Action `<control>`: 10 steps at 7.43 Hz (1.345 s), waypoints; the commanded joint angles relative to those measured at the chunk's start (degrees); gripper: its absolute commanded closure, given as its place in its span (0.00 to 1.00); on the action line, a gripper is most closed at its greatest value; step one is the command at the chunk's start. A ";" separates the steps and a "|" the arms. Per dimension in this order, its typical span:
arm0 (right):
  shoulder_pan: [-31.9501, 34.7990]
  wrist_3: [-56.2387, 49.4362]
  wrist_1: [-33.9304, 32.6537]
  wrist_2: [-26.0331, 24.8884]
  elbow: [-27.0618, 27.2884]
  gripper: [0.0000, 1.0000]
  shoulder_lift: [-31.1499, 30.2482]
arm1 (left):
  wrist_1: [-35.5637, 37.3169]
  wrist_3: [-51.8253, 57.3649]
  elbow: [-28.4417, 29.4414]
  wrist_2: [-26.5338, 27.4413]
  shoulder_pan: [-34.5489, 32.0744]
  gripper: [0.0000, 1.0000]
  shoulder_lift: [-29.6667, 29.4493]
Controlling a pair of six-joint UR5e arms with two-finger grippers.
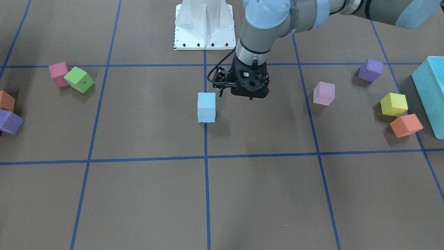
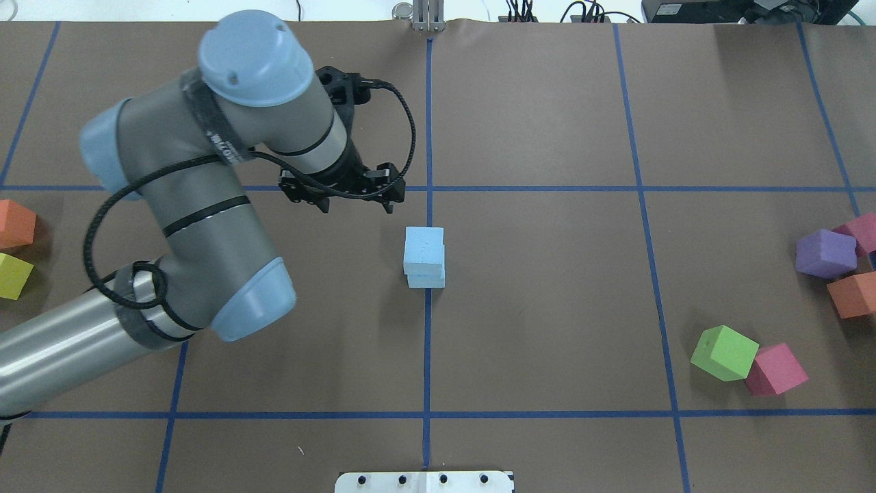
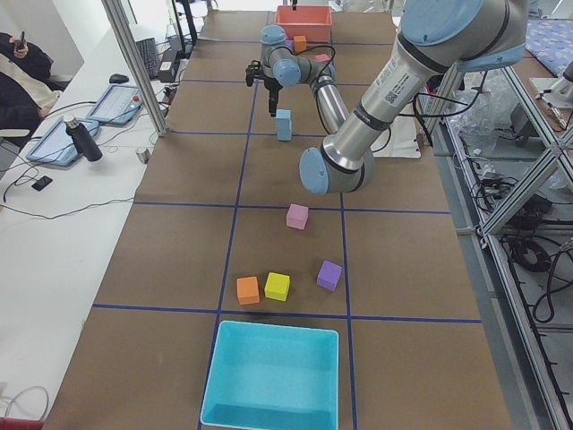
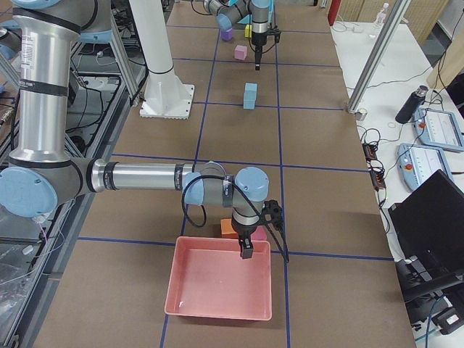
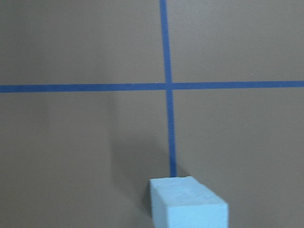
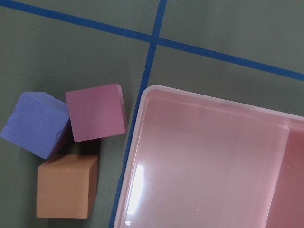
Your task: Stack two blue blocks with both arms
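The two blue blocks stand stacked at the table's middle on a blue tape line, the upper one (image 2: 423, 247) on the lower one (image 2: 426, 279), slightly offset. The stack also shows in the front view (image 1: 206, 107) and at the bottom of the left wrist view (image 5: 187, 204). My left gripper (image 2: 357, 205) is open and empty, raised beside the stack and apart from it; it also shows in the front view (image 1: 236, 95). My right gripper (image 4: 246, 248) shows only in the right side view, over the rim of a pink tray (image 4: 217, 283). I cannot tell if it is open.
A turquoise box (image 1: 432, 93) stands at the table's end on my left, with purple (image 1: 370, 69), pink (image 1: 324, 93), yellow (image 1: 393, 104) and orange (image 1: 406, 125) cubes near it. Green (image 2: 723, 352) and magenta (image 2: 775, 370) cubes lie on my right. Purple (image 6: 33, 124), magenta (image 6: 96, 111) and orange (image 6: 66, 192) cubes lie beside the pink tray (image 6: 213, 156).
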 commanded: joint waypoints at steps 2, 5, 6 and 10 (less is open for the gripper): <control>0.43 0.87 -0.05 0.00 -0.53 0.00 -0.36 | -0.80 18.04 -7.36 -2.13 -9.84 0.02 16.97; 0.53 4.48 0.04 0.88 -0.36 0.00 -0.27 | -1.07 46.38 -4.57 -10.67 -27.68 0.02 29.38; 0.53 4.48 0.04 0.97 -0.36 0.00 -0.36 | -1.07 54.84 -2.55 -10.76 -32.34 0.02 32.63; 0.53 4.48 0.04 0.97 -0.54 0.00 -0.27 | -2.55 69.43 4.50 -12.43 -43.88 0.02 46.01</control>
